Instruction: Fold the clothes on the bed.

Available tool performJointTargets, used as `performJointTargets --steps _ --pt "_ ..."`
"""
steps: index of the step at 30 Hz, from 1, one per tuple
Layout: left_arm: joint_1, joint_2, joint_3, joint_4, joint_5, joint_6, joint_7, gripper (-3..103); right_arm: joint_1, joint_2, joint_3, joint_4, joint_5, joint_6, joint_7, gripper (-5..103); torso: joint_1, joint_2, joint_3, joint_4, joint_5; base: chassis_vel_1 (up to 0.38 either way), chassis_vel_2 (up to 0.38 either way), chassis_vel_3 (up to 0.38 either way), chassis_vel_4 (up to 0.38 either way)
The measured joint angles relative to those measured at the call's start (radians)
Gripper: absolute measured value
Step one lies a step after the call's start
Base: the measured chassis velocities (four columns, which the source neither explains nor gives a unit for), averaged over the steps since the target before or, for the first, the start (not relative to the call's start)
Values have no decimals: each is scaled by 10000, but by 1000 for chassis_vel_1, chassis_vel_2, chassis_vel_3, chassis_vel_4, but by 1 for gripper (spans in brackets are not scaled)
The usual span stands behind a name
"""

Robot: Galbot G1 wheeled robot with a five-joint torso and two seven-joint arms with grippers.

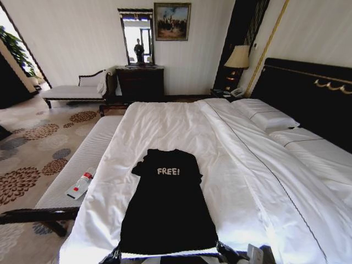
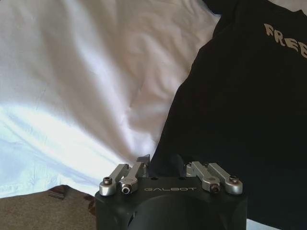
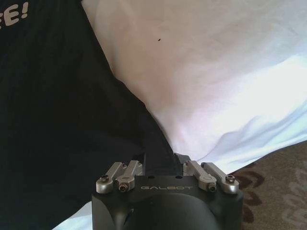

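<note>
The clothes (image 1: 168,209), a black short-sleeved T-shirt with white "FREE!" lettering, lie flat on the white bed (image 1: 165,121), hem toward the foot edge. My left gripper (image 1: 114,254) sits at the hem's left corner and my right gripper (image 1: 226,252) at its right corner. In the left wrist view the left gripper (image 2: 164,160) is partly open at the edge of the clothes (image 2: 240,120), with white sheet (image 2: 86,72) beside it. The right wrist view shows the right gripper (image 3: 160,160) partly open at the clothes (image 3: 57,120) next to the sheet (image 3: 216,72). Dark fabric hides the fingertips.
A striped white bench (image 1: 82,159) runs along the bed's left side with a plastic bottle (image 1: 81,184) on it. Pillows (image 1: 267,115) and the dark headboard (image 1: 308,93) are at the right. Patterned carpet (image 1: 33,143), a chaise (image 1: 74,91) and a dresser (image 1: 140,82) lie beyond.
</note>
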State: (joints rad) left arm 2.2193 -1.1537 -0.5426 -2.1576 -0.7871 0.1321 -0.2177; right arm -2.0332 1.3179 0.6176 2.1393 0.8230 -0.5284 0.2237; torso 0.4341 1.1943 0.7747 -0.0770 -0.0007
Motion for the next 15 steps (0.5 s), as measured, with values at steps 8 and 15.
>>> performJointTargets --steps 8,15 --pt "308 -67 -336 -307 506 -337 70 61 -145 14 305 368 117 108 113 63 0 0 0 1 1 0 0 0 0" --pt "-189 -150 -898 -650 595 -578 28 89 643 -255 1010 692 1861 1254 -260 90 0 1 0 -1 0 0 0 0 0"
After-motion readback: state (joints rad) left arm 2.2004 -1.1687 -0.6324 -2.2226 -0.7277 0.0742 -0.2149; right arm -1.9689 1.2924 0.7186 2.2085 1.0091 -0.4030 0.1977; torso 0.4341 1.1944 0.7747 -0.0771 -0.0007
